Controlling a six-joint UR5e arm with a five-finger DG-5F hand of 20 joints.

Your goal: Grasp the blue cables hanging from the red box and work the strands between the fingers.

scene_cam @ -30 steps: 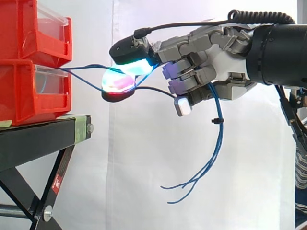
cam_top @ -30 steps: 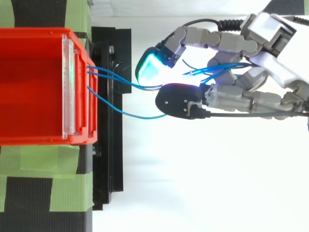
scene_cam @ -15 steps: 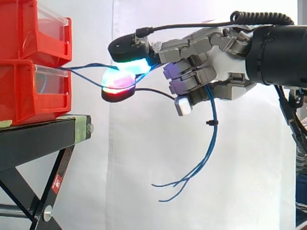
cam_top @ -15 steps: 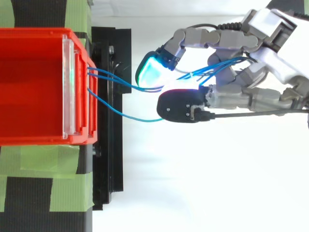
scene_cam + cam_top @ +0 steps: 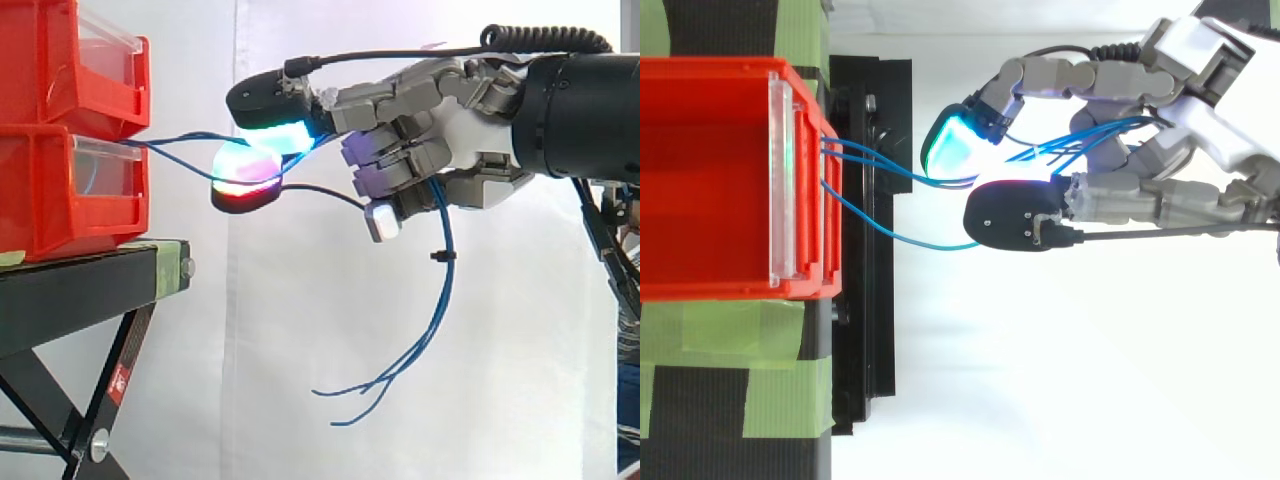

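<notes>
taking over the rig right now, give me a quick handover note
Robot hand: shut on the blue cables, with the strands pinched between the glowing fingertips a little way out from the red box.
Cables: they run from the lower red box on the black stand to the pinch and on through the hand. The loose ends hang below the palm.
Done: grasp made.
Left: work the strands between the fingers.
</notes>
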